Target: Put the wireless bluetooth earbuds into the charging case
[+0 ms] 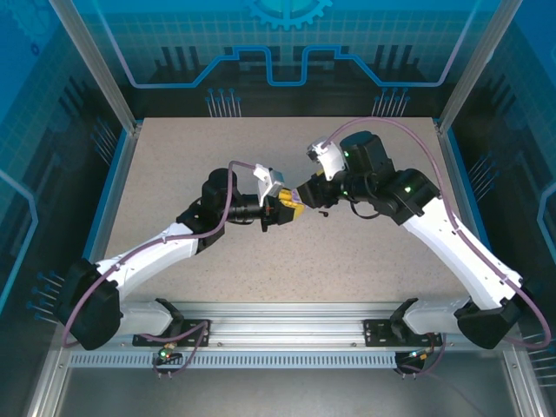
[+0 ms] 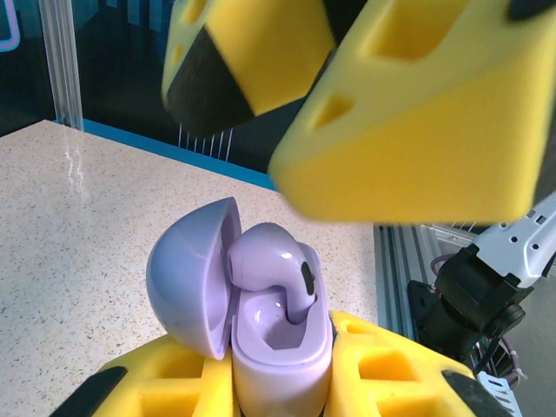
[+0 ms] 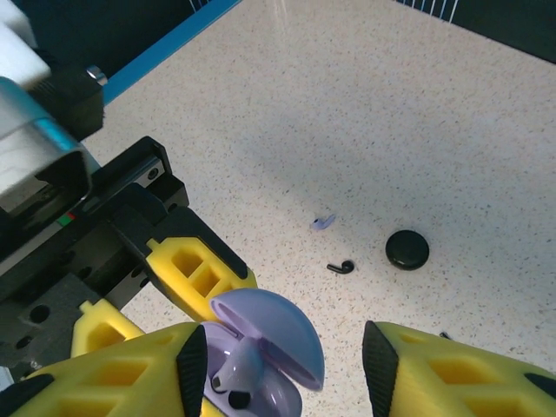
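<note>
1. Top external: the two arms reach inward and meet near the middle of the speckled worktop (image 1: 217, 156). The left hand (image 1: 291, 207) and the right hand (image 1: 314, 189) are tip to tip. What sits between them is too small and too crowded by yellow fingers to make out from above.

2. Left wrist: the left hand (image 2: 282, 387) is clamped on the lilac charging case (image 2: 278, 352), with one yellow finger on each side of its base. The lid (image 2: 187, 278) is swung open to the left. A lilac earbud (image 2: 274, 261) sits in the case, its bulb raised and its stem down in a well. The right hand (image 2: 321, 78) hangs just above with its jaws apart, blocking the upper part of the view. It does not touch the earbud. The edge rail (image 2: 395, 261) lies to the right.

3. Right wrist: the right hand (image 3: 287, 378) looks down with its fingers (image 3: 460, 373) spread wide to either side of the open charging case (image 3: 269, 334) and earbud (image 3: 233, 375), gripping nothing. The left hand (image 3: 174, 304) comes in from the left under the case. On the bare worktop (image 3: 347, 104) beyond lie three loose things, well apart from the case:
   - a round black disc (image 3: 407, 249)
   - a small black hooked piece (image 3: 341, 267) just beside the disc
   - a tiny lilac scrap (image 3: 322, 221)
</note>
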